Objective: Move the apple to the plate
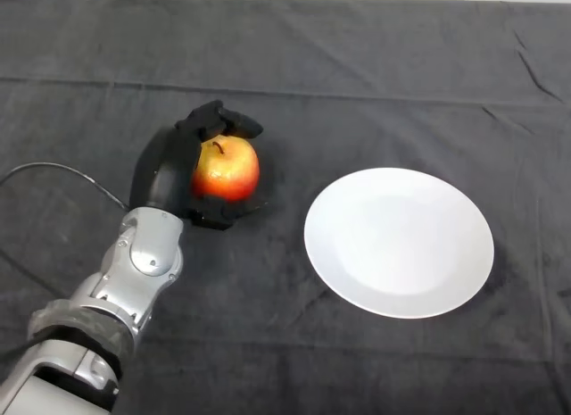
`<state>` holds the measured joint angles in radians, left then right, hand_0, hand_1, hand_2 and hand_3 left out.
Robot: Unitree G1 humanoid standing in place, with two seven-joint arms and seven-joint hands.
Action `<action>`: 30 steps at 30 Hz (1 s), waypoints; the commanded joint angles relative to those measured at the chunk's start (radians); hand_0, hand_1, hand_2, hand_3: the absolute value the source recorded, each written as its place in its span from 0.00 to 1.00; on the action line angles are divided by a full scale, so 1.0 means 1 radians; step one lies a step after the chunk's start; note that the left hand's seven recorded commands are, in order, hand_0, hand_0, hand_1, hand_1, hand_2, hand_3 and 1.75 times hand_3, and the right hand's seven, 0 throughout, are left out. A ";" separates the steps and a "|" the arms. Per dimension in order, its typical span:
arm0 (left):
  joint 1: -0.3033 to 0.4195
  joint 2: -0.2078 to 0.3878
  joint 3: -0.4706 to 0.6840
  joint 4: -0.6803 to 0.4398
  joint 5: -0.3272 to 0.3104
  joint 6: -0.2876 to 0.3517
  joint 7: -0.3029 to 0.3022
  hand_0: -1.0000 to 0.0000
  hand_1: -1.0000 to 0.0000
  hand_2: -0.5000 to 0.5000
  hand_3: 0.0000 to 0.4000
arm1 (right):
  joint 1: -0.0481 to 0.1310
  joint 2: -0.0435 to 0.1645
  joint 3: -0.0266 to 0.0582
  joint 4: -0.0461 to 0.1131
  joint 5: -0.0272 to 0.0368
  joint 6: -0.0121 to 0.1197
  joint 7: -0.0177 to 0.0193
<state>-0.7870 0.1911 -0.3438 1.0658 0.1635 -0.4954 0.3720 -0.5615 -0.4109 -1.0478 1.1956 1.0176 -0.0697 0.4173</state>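
Note:
A red and yellow apple (227,169) with its stem up sits on the dark cloth left of centre. My left hand (168,170) is curled round it: the fingers (223,123) wrap over its far side and the thumb (225,216) lies along its near side. A white round plate (399,242) lies on the cloth to the right of the apple, a short gap away, with nothing on it.
The dark cloth (357,67) covers the whole table and has a few creases at the back and the right edge. My silver-grey forearm (134,272) comes in from the lower left.

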 commanded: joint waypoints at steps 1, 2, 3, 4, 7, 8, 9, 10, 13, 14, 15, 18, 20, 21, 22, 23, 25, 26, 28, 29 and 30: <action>-0.079 -0.013 -0.017 0.027 0.020 -0.006 0.020 0.00 0.00 0.50 1.00 | 0.007 -0.015 -0.0131 -0.016 0.0125 -0.005 0.0037; -0.082 -0.018 -0.021 0.028 0.020 -0.007 0.021 0.00 0.00 0.50 1.00 | 0.007 -0.015 -0.0132 -0.015 0.0125 -0.005 0.0038; -0.086 -0.023 -0.025 0.030 0.020 -0.008 0.022 0.00 0.00 0.50 1.00 | 0.007 -0.015 -0.0132 -0.015 0.0125 -0.005 0.0039; -0.089 -0.028 -0.030 0.031 0.019 -0.009 0.023 0.00 0.00 0.50 1.00 | 0.007 -0.015 -0.0132 -0.015 0.0125 -0.005 0.0040; -0.100 -0.043 -0.046 0.035 0.017 -0.013 0.025 0.00 0.00 0.50 1.00 | 0.007 -0.016 -0.0133 -0.015 0.0125 -0.005 0.0043; -0.103 -0.048 -0.052 0.037 0.016 -0.015 0.025 0.00 0.00 0.50 1.00 | 0.007 -0.016 -0.0134 -0.014 0.0125 -0.005 0.0044; -0.106 -0.052 -0.058 0.039 0.015 -0.017 0.026 0.00 0.00 0.50 1.00 | 0.007 -0.016 -0.0134 -0.014 0.0125 -0.005 0.0045; -0.107 -0.056 -0.063 0.040 0.014 -0.018 0.027 0.00 0.00 0.50 1.00 | 0.007 -0.016 -0.0134 -0.014 0.0125 -0.005 0.0046; -0.114 -0.071 -0.088 0.045 0.009 -0.022 0.031 0.00 0.00 0.50 1.00 | 0.007 -0.016 -0.0136 -0.014 0.0126 -0.006 0.0049; -0.115 -0.075 -0.097 0.046 0.007 -0.023 0.033 0.00 0.00 0.50 1.00 | 0.007 -0.016 -0.0136 -0.013 0.0126 -0.006 0.0050; -0.116 -0.080 -0.107 0.048 0.005 -0.024 0.035 0.00 0.00 0.50 1.00 | 0.007 -0.016 -0.0136 -0.013 0.0126 -0.006 0.0052; -0.119 -0.092 -0.139 0.051 -0.005 -0.025 0.039 0.00 0.00 0.50 1.00 | 0.007 -0.016 -0.0138 -0.013 0.0126 -0.006 0.0055; -0.121 -0.099 -0.163 0.052 -0.013 -0.026 0.041 0.00 0.00 0.50 1.00 | 0.006 -0.017 -0.0138 -0.012 0.0126 -0.006 0.0057; -0.123 -0.103 -0.176 0.052 -0.018 -0.025 0.042 0.00 0.00 0.50 1.00 | 0.006 -0.017 -0.0139 -0.012 0.0126 -0.006 0.0058; -0.124 -0.106 -0.189 0.051 -0.023 -0.025 0.043 0.00 0.00 0.50 1.00 | 0.006 -0.017 -0.0139 -0.012 0.0126 -0.006 0.0059; -0.125 -0.109 -0.202 0.051 -0.028 -0.023 0.044 0.00 0.00 0.50 1.00 | 0.006 -0.017 -0.0140 -0.012 0.0126 -0.006 0.0060; -0.127 -0.115 -0.231 0.048 -0.041 -0.020 0.046 0.00 0.00 0.50 1.00 | 0.006 -0.017 -0.0141 -0.011 0.0127 -0.006 0.0062; -0.128 -0.117 -0.245 0.046 -0.048 -0.019 0.047 0.00 0.00 0.50 1.00 | 0.006 -0.017 -0.0141 -0.011 0.0127 -0.006 0.0063; -0.129 -0.119 -0.276 0.041 -0.062 -0.017 0.049 0.00 0.00 0.50 1.00 | 0.006 -0.017 -0.0142 -0.011 0.0127 -0.006 0.0065; -0.128 -0.120 -0.291 0.038 -0.070 -0.016 0.050 0.00 0.00 0.50 1.00 | 0.006 -0.017 -0.0142 -0.011 0.0127 -0.006 0.0066; -0.128 -0.121 -0.307 0.035 -0.077 -0.015 0.051 0.00 0.00 0.50 1.00 | 0.006 -0.017 -0.0143 -0.011 0.0127 -0.006 0.0067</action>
<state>-0.8433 0.0707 -0.6479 1.0775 0.1002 -0.5021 0.4076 -0.5615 -0.4109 -1.0482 1.1956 1.0176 -0.0697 0.4174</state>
